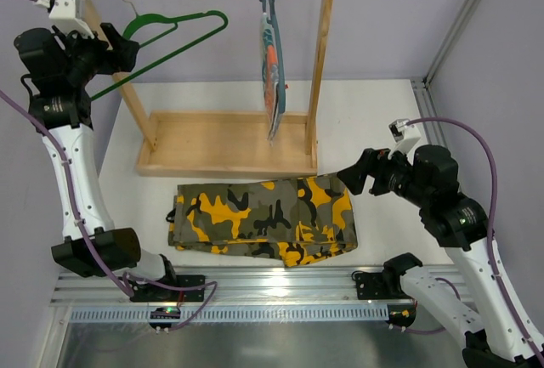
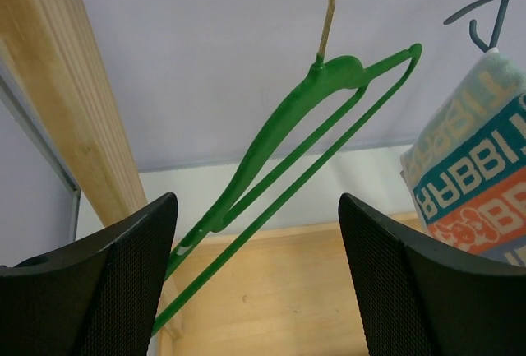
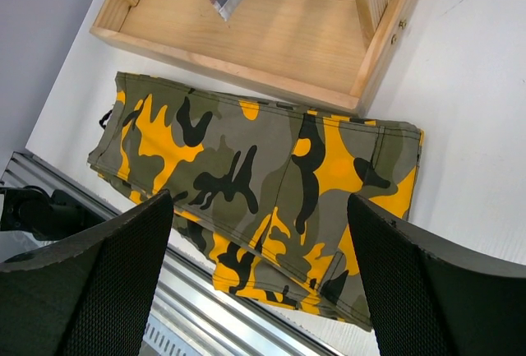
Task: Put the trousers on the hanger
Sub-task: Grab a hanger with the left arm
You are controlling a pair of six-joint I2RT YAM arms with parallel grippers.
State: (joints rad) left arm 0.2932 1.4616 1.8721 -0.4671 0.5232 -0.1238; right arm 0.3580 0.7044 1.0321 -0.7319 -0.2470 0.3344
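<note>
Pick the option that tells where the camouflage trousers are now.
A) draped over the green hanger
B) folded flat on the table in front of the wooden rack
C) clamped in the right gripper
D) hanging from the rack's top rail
B: the trousers lie folded on the table before the wooden rack, while the green hanger hangs bare.

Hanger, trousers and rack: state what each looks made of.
Hanger: probably moulded plastic, smooth bright green with a slight sheen; its hook looks like thin metal wire. Trousers: woven fabric with a matt camouflage print and visible stitched seams. Rack: pale unpainted wood with the grain showing.
</note>
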